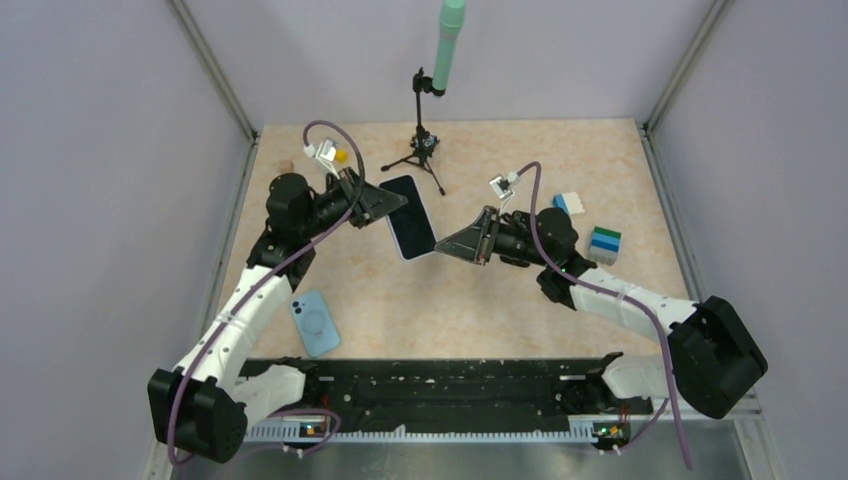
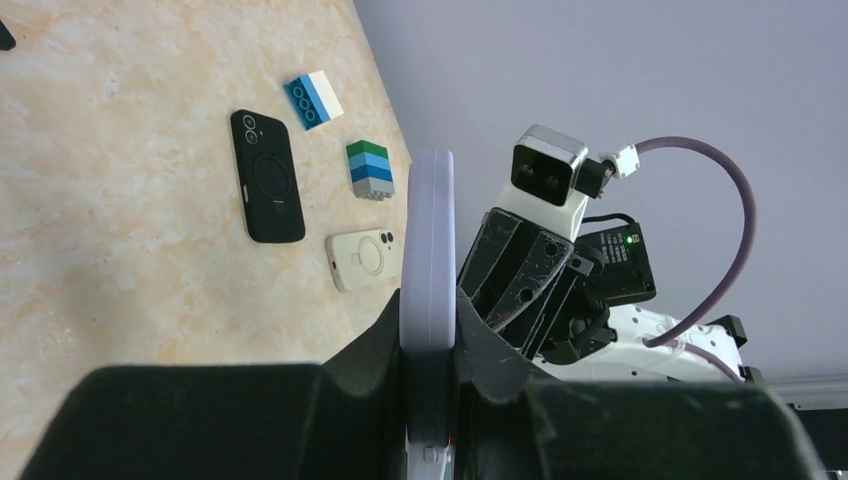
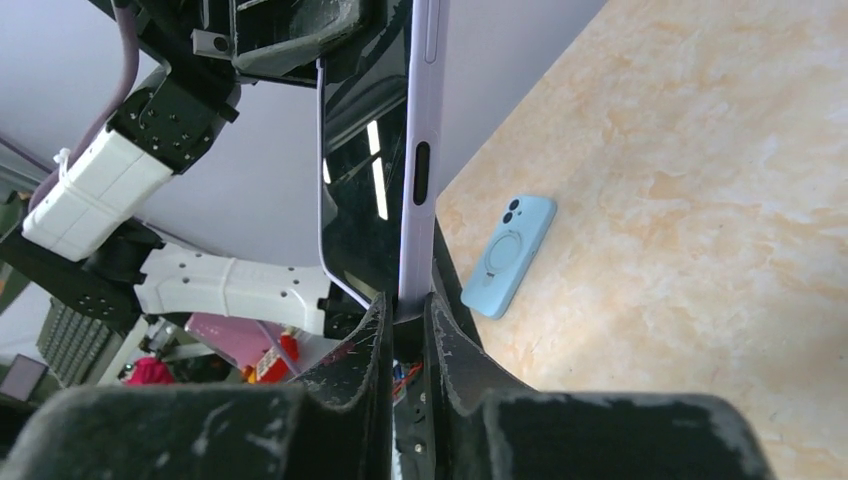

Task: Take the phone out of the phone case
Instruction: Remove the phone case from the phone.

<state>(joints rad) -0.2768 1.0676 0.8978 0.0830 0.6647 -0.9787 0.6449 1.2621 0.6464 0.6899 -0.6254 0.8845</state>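
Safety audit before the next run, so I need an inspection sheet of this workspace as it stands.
Surface: beige marbled table, no spills seen.
Job's things: phone in its lilac case, held off the table.
Clutter: light blue case lying flat by the left arm, blue-white bricks, green-blue bricks, black case, cream case, tripod.
Hands: left hand and right hand shut on opposite ends of the phone.
Cables: purple cable looping at each wrist, clear of the phone.
Surroundings: plain lilac walls.

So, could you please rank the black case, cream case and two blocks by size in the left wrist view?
1. Black case, clearly largest.
2. Cream case.
3. Green-topped block and blue-white block: they look alike, so unranked.
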